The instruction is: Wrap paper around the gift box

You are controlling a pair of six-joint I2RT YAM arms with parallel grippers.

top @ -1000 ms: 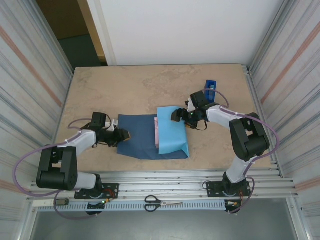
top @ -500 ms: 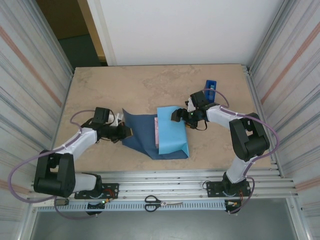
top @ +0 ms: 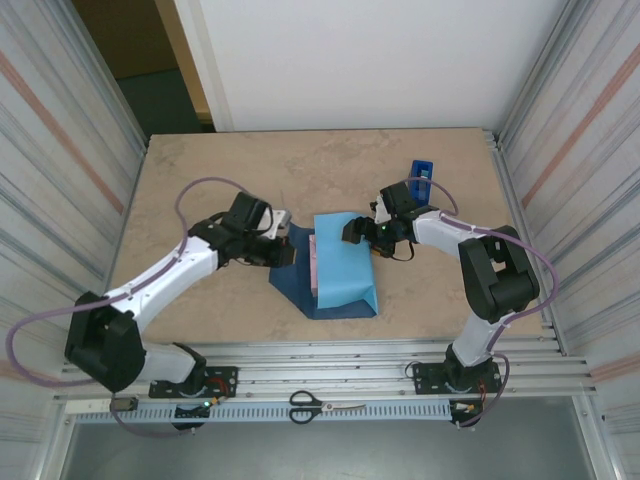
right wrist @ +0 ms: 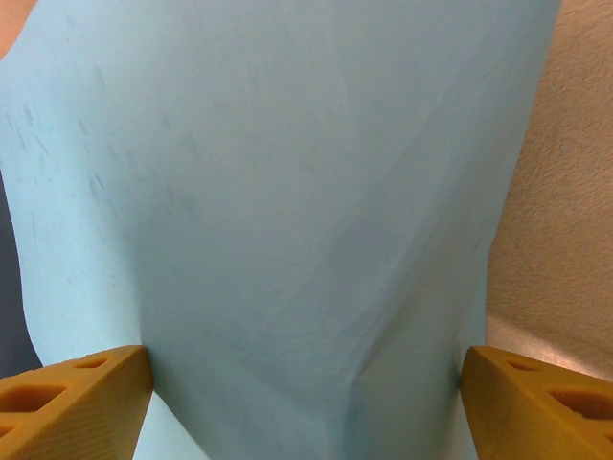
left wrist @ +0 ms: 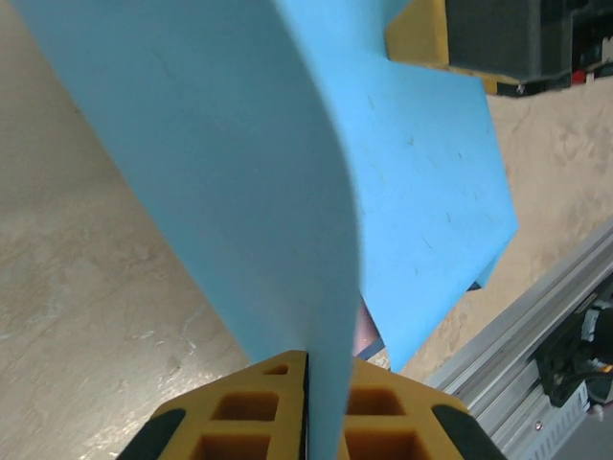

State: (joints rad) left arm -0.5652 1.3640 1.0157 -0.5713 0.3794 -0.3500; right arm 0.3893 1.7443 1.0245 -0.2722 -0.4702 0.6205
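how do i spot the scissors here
Start at the metal frame along the near edge of the table. The scissors lie flat on its front strip, about midway along. Black handles and silver blades stand out from the pale strip.

the paper (right wrist: 287,192), light sky blue face toward the camera, covers most of the frame, with faint creases meeting near the lower middle. the right gripper (right wrist: 306,407) has its yellow fingertips (right wrist: 72,398) spread wide at the bottom corners. the beige table (right wrist: 575,192) shows along the right edge, and a dark navy strip (right wrist: 8,287) along the left.
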